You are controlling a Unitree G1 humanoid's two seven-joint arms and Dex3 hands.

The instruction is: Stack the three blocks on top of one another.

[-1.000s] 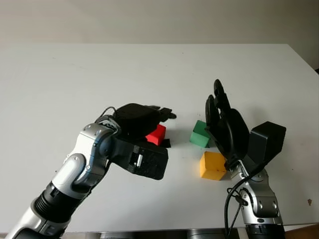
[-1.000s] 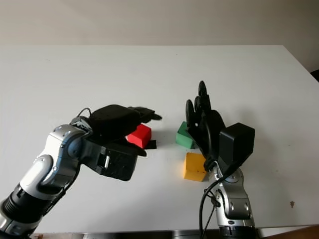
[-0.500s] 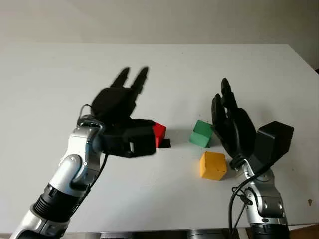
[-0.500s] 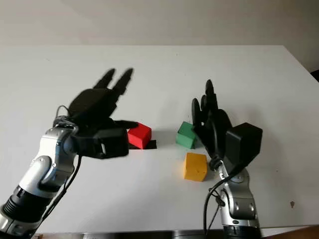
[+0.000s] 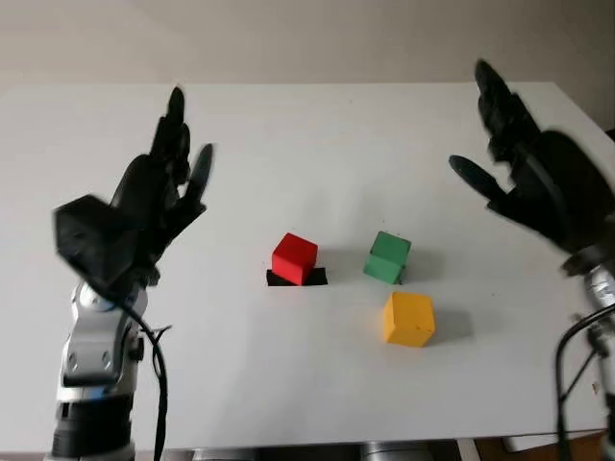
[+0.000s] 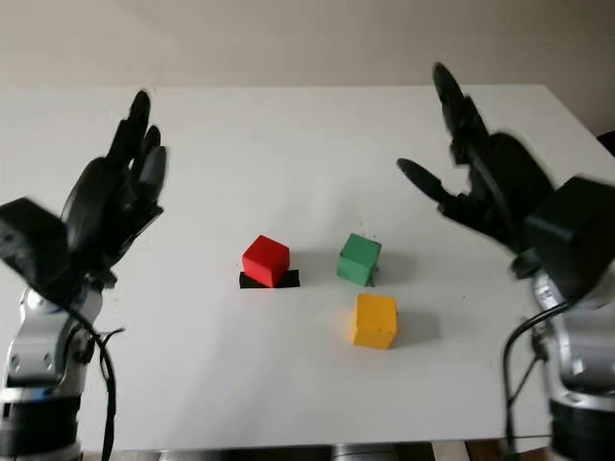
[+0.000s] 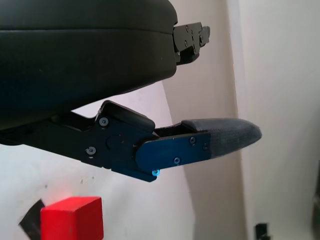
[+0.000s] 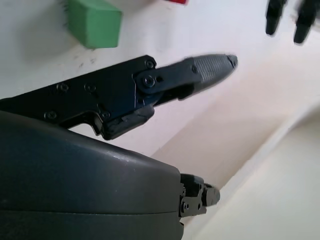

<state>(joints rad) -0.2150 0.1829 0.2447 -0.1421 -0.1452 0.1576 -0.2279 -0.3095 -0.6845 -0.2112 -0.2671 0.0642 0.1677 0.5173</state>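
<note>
Both hands are raised off the table (image 5: 307, 384) and hold nothing. Left hand (image 5: 154, 197) is open, up and well to the left of the red block (image 5: 294, 257); right hand (image 5: 538, 182) is open too, up and to the right of it, beyond the green block (image 5: 387, 257). Taking the red block as the mark: it sits on a small black patch (image 5: 296, 279) near the table's middle, the green block stands beside it on its right with a clear gap between, and the yellow block (image 5: 409, 319) lies nearer the robot and further right, just in front of the green one, apart from both. None is stacked yet. By my reading the left hand is the nearer to the red block, the right hand the nearer to green and yellow, so either must come down and inward toward the table's middle. The blocks are cubes, with no long axis to line up on.
</note>
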